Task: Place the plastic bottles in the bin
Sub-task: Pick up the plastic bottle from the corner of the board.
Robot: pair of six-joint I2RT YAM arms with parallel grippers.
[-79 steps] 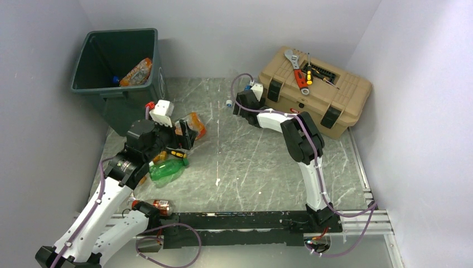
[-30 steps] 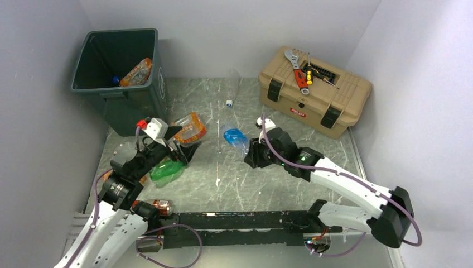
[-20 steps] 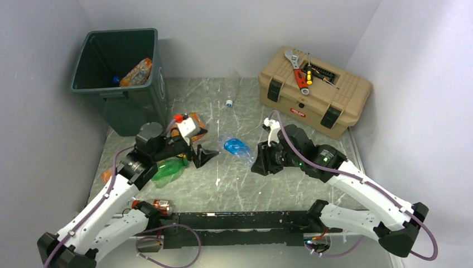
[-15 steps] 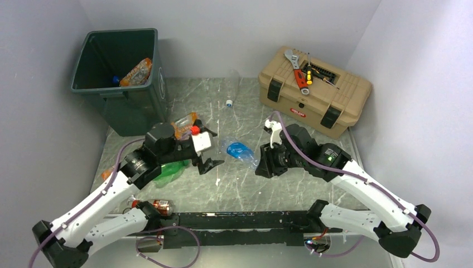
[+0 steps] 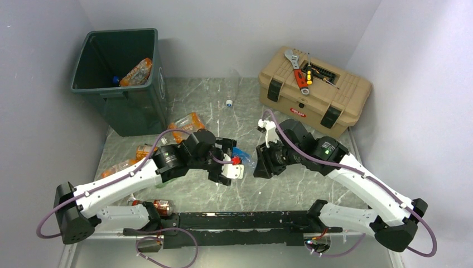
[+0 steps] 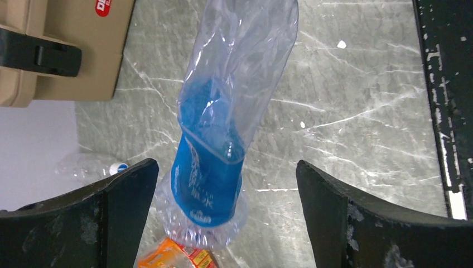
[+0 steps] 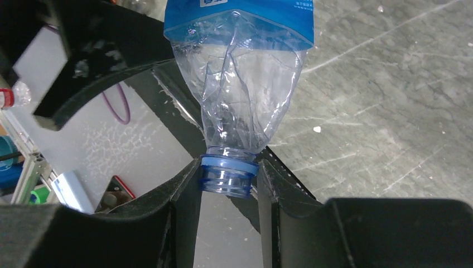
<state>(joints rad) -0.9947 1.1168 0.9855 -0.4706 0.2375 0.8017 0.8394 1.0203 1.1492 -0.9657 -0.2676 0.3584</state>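
Observation:
A crumpled clear plastic bottle with a blue label [image 5: 243, 156] hangs above the middle of the table. My right gripper [image 7: 228, 184] is shut on its blue-ringed neck [image 7: 229, 174]; in the top view this gripper [image 5: 257, 159] is just right of the bottle. My left gripper [image 6: 226, 215] is open, and its fingers [image 6: 106, 218] stand on either side of the bottle's base [image 6: 207, 201] without touching it. Orange bottles [image 5: 188, 123] [image 5: 144, 151] lie on the table to the left. The dark green bin [image 5: 114, 92] stands at the far left with an orange bottle [image 5: 137, 72] inside.
A tan toolbox [image 5: 315, 89] with a wrench and screwdrivers on its lid sits at the far right. Near the back wall lies a clear bottle [image 5: 231, 84] with a white cap. Another bottle [image 5: 162, 206] lies by the left arm's base, next to the black rail [image 5: 240, 220].
My left arm has swung right from the bottles on the left, and its open jaws now straddle the blue-labelled bottle's base. The right gripper has closed on the bottle and lifted it off the table.

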